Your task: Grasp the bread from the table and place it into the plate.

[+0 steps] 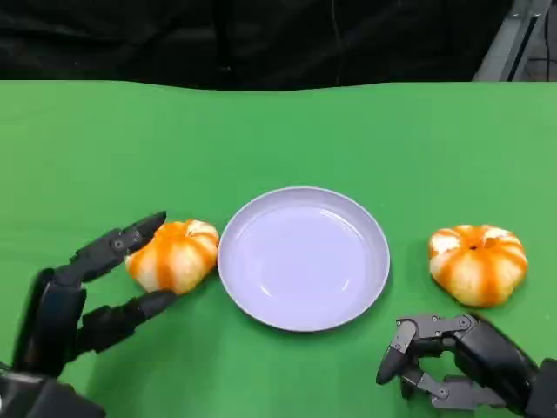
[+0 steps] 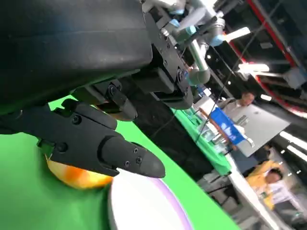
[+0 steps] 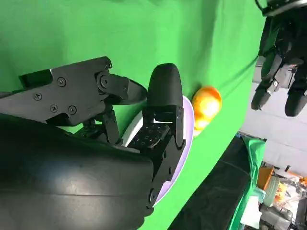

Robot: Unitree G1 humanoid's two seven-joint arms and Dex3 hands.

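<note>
Two round orange-and-white breads lie on the green table. The left bread (image 1: 174,254) sits just left of the pale lilac plate (image 1: 303,258); the right bread (image 1: 478,263) lies to the plate's right. My left hand (image 1: 87,296) is spread around the left bread, one finger over its far side and one at its near side, without a clear grip. In the left wrist view the fingers (image 2: 96,143) hover over that bread (image 2: 79,176) beside the plate rim (image 2: 144,206). My right hand (image 1: 452,361) rests near the front edge below the right bread, fingers loosely bent, holding nothing.
The plate (image 3: 187,129) holds nothing. The green cloth ends at a dark back edge (image 1: 278,83). People and other tables stand in the background (image 2: 249,110) of the left wrist view.
</note>
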